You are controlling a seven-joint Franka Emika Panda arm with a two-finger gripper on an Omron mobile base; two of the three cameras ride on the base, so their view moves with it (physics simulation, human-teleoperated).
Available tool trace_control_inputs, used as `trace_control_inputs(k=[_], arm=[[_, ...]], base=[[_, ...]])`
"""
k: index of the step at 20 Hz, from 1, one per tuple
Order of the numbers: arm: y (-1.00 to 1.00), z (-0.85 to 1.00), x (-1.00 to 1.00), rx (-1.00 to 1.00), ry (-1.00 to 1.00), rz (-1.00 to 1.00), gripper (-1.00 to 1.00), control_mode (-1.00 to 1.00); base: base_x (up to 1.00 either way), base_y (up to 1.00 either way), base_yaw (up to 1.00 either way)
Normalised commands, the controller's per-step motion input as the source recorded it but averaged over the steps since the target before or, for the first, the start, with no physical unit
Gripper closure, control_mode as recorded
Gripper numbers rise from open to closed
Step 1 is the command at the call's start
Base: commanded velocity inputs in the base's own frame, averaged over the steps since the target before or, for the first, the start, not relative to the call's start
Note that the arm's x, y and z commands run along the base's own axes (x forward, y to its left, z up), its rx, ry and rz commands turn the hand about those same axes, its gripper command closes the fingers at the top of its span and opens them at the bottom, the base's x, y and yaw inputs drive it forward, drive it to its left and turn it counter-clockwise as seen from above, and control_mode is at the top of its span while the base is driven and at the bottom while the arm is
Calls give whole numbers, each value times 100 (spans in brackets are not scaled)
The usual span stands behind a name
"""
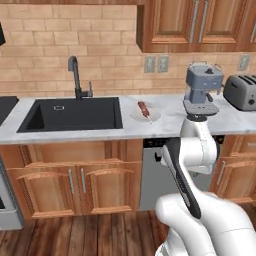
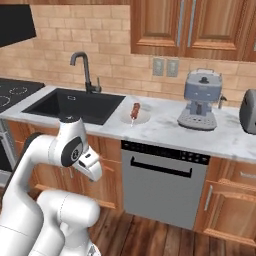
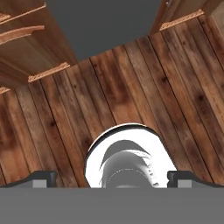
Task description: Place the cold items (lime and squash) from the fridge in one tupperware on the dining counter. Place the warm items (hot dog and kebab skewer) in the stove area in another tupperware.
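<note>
**Operator A:** Currently, what is the state of the gripper (image 3: pixel 112 179)?

**Operator B:** The hand view shows its two dark fingertips (image 3: pixel 41 178) standing far apart, one at each lower corner. The jaws are spread wide and nothing sits between them. The hand points down at the wooden floor (image 3: pixel 131 92), with the foot of the wooden cabinets (image 3: pixel 26 48) along the top of that view.

**Operator A:** Where is the arm (image 1: pixel 192 150)?

**Operator B:** It is folded in front of the counter (image 1: pixel 100 135), its upper joints above the worktop edge, in both base views.

**Operator A:** Locate the task item.

**Operator B:** The kebab skewer (image 1: pixel 144 109) lies on a small round plate (image 1: pixel 152 116) on the marble counter, just right of the black sink (image 1: pixel 72 114) and left of the blue-grey coffee machine (image 1: pixel 202 90). In the right base view the same skewer (image 2: pixel 135 111) rests on its plate above the left end of the dishwasher (image 2: pixel 162 182). It is well apart from the gripper.

**Operator A:** List the surrounding fixtures.

**Operator B:** A dark faucet (image 1: pixel 76 77) stands behind the sink. A silver toaster (image 1: pixel 241 91) sits at the right end of the counter, beside the coffee machine. A black cooktop (image 2: pixel 15 94) lies left of the sink in the right base view. Two wall outlets (image 1: pixel 156 64) are mounted on the brick backsplash under the upper cabinets (image 1: pixel 200 25).
</note>
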Motion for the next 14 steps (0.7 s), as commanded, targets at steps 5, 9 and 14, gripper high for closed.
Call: trace_control_inputs(k=[5,9,14], arm=[[0,0,0,0,0,0,-100,100],[0,0,0,0,0,0,-100,100],[0,0,0,0,0,0,-100,100]], base=[[69,21,0],[53,18,0],[45,16,0]])
